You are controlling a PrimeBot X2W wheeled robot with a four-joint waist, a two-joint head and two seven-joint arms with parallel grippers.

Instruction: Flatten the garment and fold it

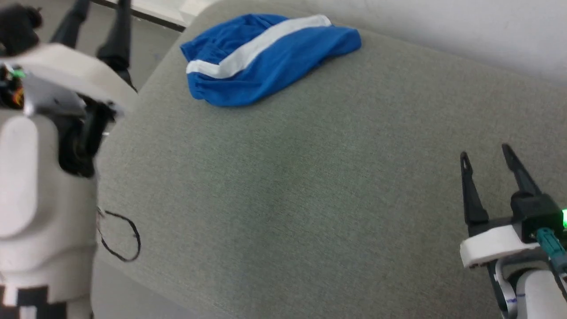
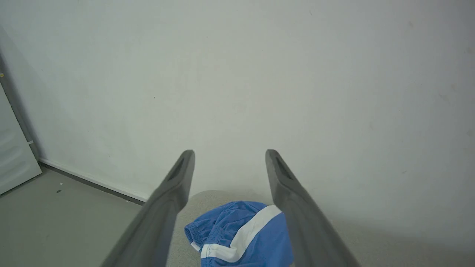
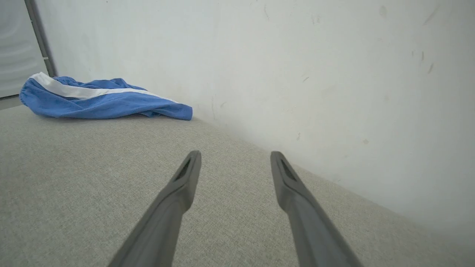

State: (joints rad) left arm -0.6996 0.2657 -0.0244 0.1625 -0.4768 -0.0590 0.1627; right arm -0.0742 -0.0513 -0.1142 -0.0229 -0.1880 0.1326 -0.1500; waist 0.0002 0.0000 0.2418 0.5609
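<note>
The garment (image 1: 266,57), bright blue shorts with a broad white side stripe, lies bunched and doubled over itself at the far left corner of the bench (image 1: 310,199). It sits just beside the bench's far edge, where that edge meets the white wall (image 1: 443,26). The stripe runs slantwise across the top of the heap. In the left wrist view the garment (image 2: 259,241) shows a gathered, puckered hem or waistband at its near left end. From the right wrist view the garment (image 3: 104,102) is a low, flattish mound with one blue edge trailing toward the wall. No lettering shows on it.

The bench is covered in grey-green woven cloth and has a rounded corner by the garment.

The left gripper (image 1: 99,17) is raised off the bench's left edge, near the garment but apart from it, and blurred in the head view. In its own wrist view the left gripper (image 2: 230,155) has its two dark fingers spread wide, with nothing between them but the wall and the garment lying below.

The right gripper (image 1: 485,153) hovers over the bench's near right part, well apart from the garment. Its fingers (image 3: 178,193) stand just as wide apart and hold nothing.

A thin black cable (image 1: 128,239) loops over the bench's left edge near the robot's pale body. Grey floor (image 2: 55,222) lies to the left of the bench.
</note>
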